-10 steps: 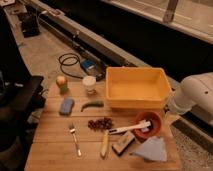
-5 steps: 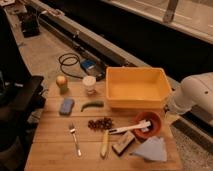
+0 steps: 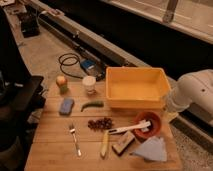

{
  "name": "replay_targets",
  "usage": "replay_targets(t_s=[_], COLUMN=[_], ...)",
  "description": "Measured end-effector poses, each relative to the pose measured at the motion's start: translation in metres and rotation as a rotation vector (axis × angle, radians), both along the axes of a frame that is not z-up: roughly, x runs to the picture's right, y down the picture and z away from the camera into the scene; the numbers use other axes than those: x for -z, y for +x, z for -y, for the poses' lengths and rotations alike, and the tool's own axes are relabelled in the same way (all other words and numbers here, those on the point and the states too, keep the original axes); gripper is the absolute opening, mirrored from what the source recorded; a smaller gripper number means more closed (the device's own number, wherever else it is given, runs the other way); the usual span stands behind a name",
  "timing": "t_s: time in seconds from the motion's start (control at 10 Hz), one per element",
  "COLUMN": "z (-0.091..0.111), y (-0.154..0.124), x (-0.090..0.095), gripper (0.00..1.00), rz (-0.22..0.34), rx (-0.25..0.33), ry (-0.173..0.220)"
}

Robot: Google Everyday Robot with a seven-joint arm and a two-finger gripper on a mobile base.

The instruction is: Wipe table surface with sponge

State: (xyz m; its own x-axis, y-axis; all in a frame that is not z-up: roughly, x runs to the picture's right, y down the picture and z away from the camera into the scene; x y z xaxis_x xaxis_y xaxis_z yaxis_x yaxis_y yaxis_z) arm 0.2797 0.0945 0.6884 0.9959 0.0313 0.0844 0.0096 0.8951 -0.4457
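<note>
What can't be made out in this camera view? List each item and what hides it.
Gripper: dim and blurred, at the end of the white arm, which shows beside the yellow tub, partly cut by the right edge.
Red bowl: contents too blurred to tell.
Dark cluster mid-table: too blurred to identify.
Table surface: near edge cut by the bottom edge.
Sponge: surface detail too small.
</note>
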Motion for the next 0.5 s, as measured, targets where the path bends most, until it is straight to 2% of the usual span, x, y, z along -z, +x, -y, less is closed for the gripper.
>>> replay_targets(t_s=[0.3,0.5], z=[0.023,0.027], y=[-0.066,-0.115], x=[0.014,0.021], gripper=[0.68,0.68], rz=[0.124,0.232], rx=[0.225,0.374], ry=[0.053,0.082])
